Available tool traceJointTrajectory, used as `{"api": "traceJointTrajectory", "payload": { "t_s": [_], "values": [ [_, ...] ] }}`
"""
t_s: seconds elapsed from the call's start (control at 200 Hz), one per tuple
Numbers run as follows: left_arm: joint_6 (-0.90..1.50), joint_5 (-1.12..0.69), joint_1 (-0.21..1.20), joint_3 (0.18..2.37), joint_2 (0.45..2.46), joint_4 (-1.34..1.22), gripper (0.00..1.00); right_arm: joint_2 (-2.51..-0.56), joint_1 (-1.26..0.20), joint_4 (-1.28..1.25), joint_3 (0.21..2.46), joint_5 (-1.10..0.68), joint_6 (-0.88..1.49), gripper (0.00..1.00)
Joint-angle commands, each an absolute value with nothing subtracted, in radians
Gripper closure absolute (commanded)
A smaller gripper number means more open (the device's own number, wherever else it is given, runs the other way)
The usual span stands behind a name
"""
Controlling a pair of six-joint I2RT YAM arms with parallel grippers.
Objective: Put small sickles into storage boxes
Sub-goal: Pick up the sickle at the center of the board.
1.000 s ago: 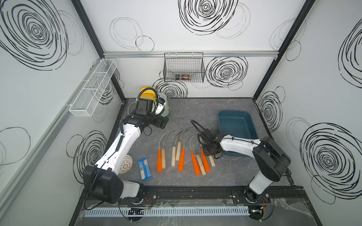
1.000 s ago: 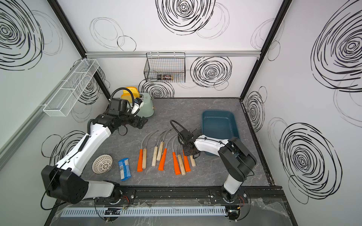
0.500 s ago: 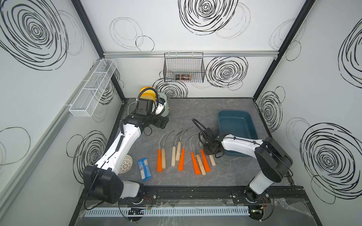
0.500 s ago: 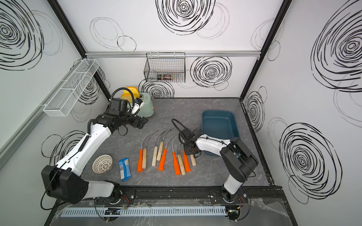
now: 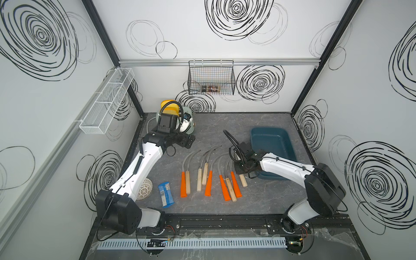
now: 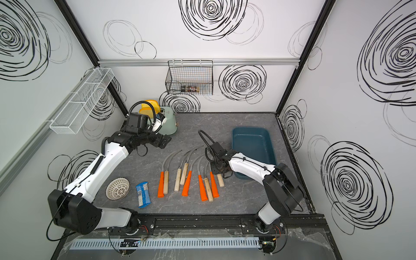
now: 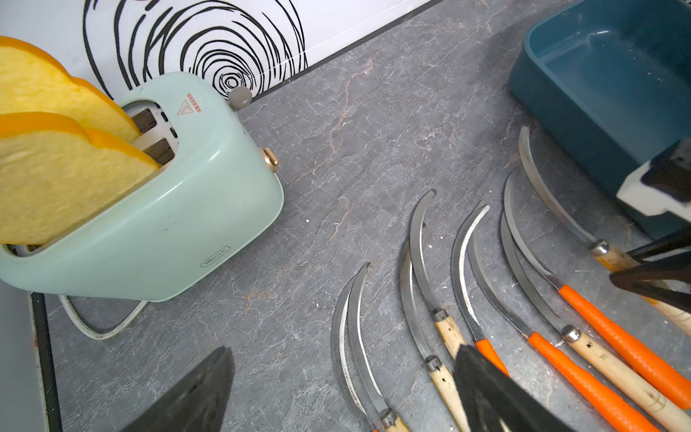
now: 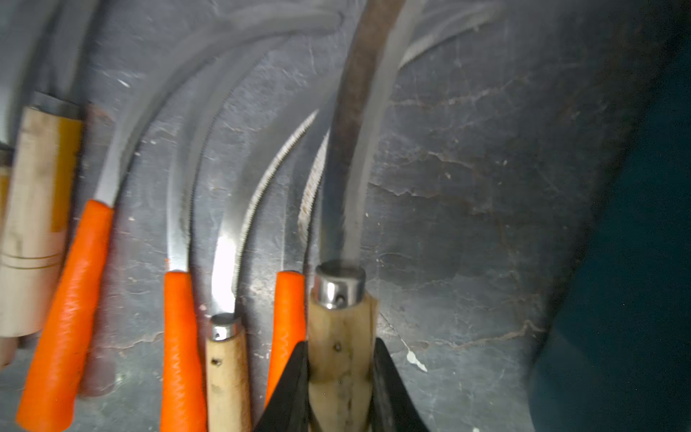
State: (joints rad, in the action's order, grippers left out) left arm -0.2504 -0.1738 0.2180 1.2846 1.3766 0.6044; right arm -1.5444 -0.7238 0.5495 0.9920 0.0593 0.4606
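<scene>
Found at the front of the grey tabletop (image 5: 225,128) a white perforated bowl (image 5: 145,191) and, just beside it, a blue packet (image 5: 166,194). Counted nine small sickles (image 5: 208,184) in both top views, laid side by side mid-tabletop, handles toward the front and curved blades toward the rear; orange and pale wood handles mixed. Confirmed all of them outside the storage box. Observed the right gripper (image 8: 340,348) pinching the wood-handled sickle (image 8: 340,321) at the end of the row nearest the box, fingers (image 8: 295,374) pressed against both sides of the handle just behind the metal ferrule. Cannot tell whether that sickle is clear of the tabletop. Located the teal storage box (image 5: 274,146) just beyond the right gripper, right of the row, its near wall partly hidden by the right arm. Noted the left gripper (image 7: 340,374) spread wide and holding nothing, behind the row's left end, near a mint-green toaster (image 5: 190,126) carrying yellow bread slices (image 5: 168,109). Recorded on the rear wall a black wire basket (image 5: 211,83), and on the left wall a white mesh rack (image 5: 105,105).
</scene>
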Motion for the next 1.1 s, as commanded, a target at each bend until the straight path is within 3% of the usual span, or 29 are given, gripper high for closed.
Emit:
{"api": "traceJointTrajectory", "payload": {
  "t_s": [0.0,0.355,1.091],
  "values": [
    [-0.246,-0.176,0.224,1.307,1.384,0.571,0.04,-1.514,-0.721,0.579,1.058,0.037,0.434,1.0],
    [-0.252,-0.177,0.23,1.313,1.372,0.571,0.04,-1.498,-0.645,0.627,1.206,-0.022,0.383,1.0],
    [-0.247,-0.188,0.278,1.341,1.392,0.571,0.04,-1.416,-0.21,0.64,1.18,-0.036,0.301,1.0]
  ]
}}
